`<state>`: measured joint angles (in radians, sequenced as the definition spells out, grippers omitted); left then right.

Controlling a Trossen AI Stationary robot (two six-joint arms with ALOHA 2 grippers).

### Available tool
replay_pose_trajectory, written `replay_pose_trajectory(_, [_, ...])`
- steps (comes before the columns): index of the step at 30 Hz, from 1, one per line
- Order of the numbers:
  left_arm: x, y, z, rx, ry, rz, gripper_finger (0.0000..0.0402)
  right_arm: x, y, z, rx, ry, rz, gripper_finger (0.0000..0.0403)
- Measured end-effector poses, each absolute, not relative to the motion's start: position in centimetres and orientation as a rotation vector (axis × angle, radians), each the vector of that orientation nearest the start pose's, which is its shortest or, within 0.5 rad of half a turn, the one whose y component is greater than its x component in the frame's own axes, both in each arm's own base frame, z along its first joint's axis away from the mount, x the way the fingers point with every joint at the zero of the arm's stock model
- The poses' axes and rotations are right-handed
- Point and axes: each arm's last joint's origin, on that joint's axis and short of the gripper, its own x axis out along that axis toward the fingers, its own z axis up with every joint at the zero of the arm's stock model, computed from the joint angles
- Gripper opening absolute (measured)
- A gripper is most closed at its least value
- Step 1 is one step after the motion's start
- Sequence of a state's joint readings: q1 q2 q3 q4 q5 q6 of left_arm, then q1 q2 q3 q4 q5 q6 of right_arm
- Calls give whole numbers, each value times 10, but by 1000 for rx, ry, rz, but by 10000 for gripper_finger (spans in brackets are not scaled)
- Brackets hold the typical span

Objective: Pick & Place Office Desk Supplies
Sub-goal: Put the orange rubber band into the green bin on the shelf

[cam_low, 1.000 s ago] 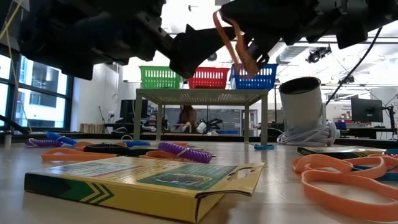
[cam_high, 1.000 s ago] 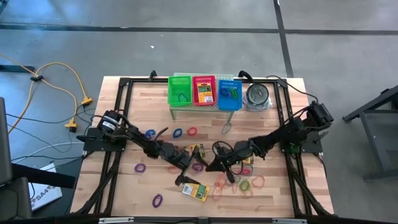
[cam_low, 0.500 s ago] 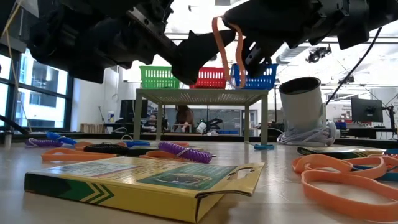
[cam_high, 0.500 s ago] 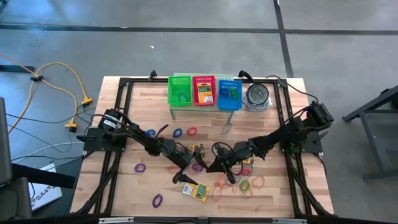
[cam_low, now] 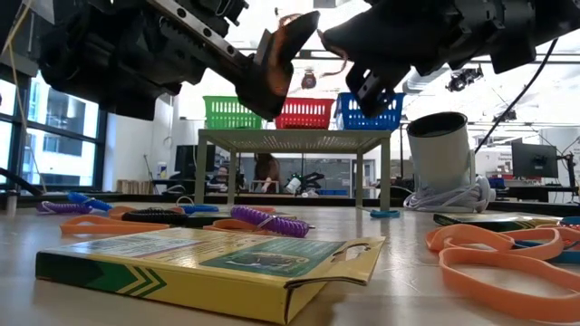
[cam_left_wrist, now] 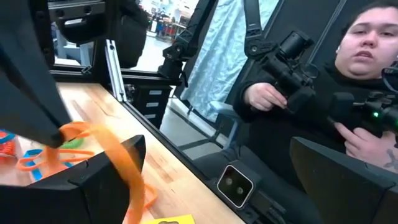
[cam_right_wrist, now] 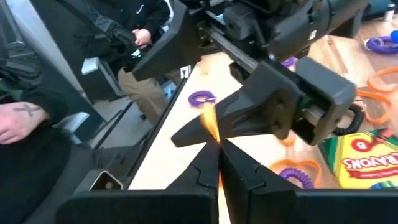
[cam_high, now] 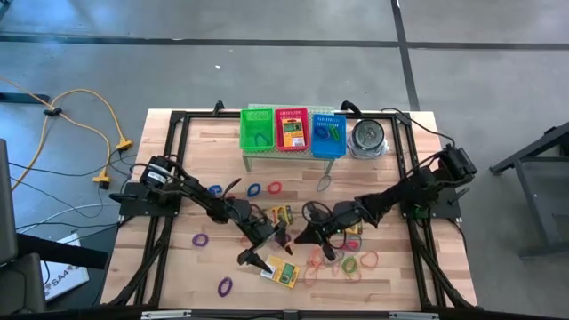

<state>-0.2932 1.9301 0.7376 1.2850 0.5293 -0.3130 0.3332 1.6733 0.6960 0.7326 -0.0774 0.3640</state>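
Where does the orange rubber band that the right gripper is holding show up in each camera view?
Right wrist view: orange rubber band at centre, pinched at the right gripper tips.
Left wrist view: lower left, across that arm's own dark finger.
Low view: thin loop at top centre, between the dark fingers.
High view: too small to make out; its place is mid-table, between the left gripper and the right one.
Shared landmark: the left gripper's open fingers beside the band.

Left tool [cam_high: 255, 259] spread wide, right tool [cam_high: 303, 235] clamped, both mid-table.
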Motion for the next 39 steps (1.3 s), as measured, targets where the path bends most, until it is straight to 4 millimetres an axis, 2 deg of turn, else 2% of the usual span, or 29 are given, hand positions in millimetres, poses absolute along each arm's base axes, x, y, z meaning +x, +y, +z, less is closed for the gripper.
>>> replay_pose_trajectory(39, [334, -114, 154, -235, 1, -768, 387, 308, 110, 171, 326, 345, 369, 2])
